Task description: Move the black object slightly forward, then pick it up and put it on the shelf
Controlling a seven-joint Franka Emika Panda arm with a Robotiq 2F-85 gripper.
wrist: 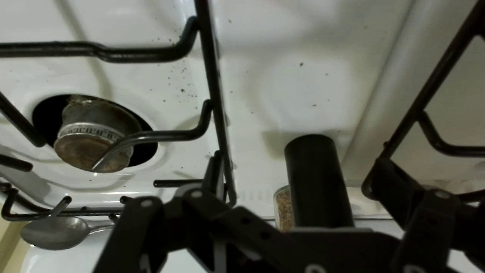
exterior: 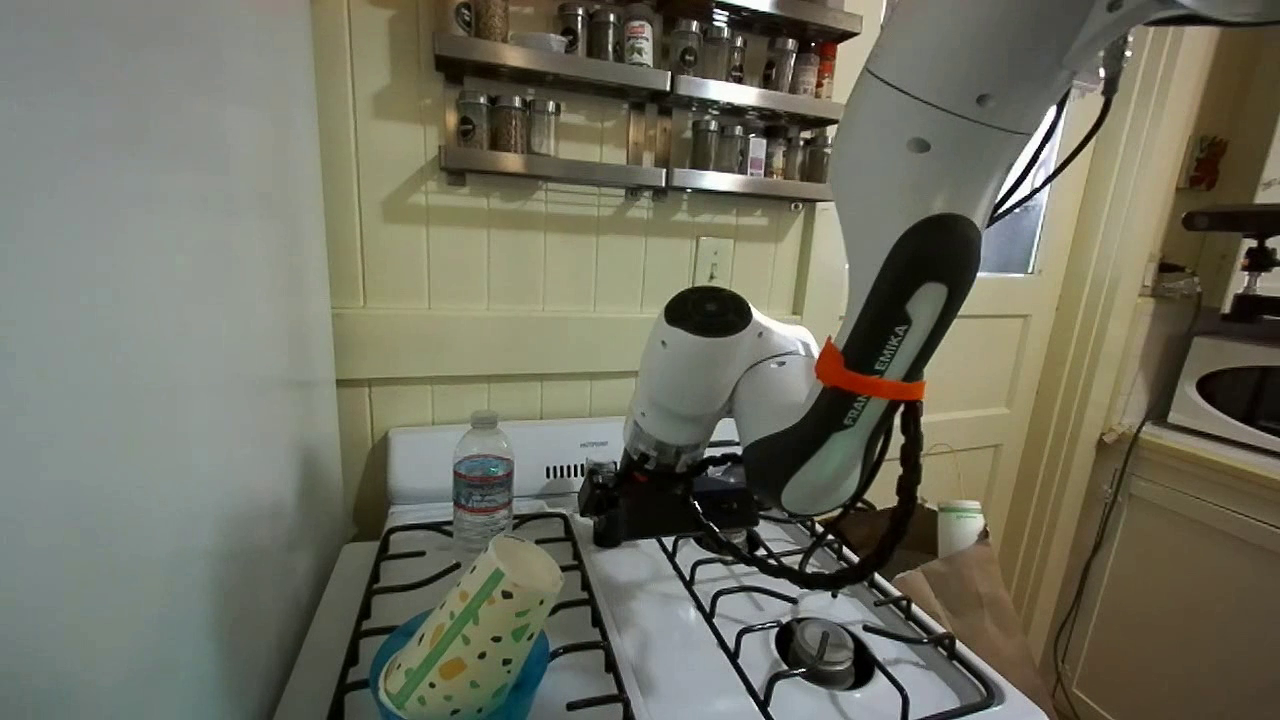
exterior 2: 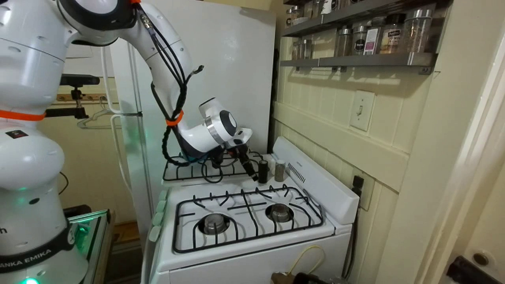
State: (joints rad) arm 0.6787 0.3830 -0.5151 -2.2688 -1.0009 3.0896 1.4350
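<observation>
White stovetop (wrist: 261,87) spreads beneath the gripper (wrist: 301,172), whose fingers (exterior 2: 247,165) stand parted and hold nothing. Just beyond their tips, toward the backguard (exterior 2: 315,183), the black object (exterior 2: 263,171) stands upright, its long axis framed within their spread in the wrist view, though I cannot tell whether they touch it. That alignment should suit closing across its width before a lift to the shelf (exterior 2: 378,60), well above the gripper.

The black object (exterior 2: 263,172), a plain slim cylinder, is standing upright toward the rear of the white stovetop (wrist: 310,91), between two burner grates (wrist: 213,76). The shelf (exterior: 560,169) is hanging on the cream wall (exterior: 520,250), well above the stovetop, its metal-fronted tiers carrying rows of small jars (exterior: 510,126).
</observation>
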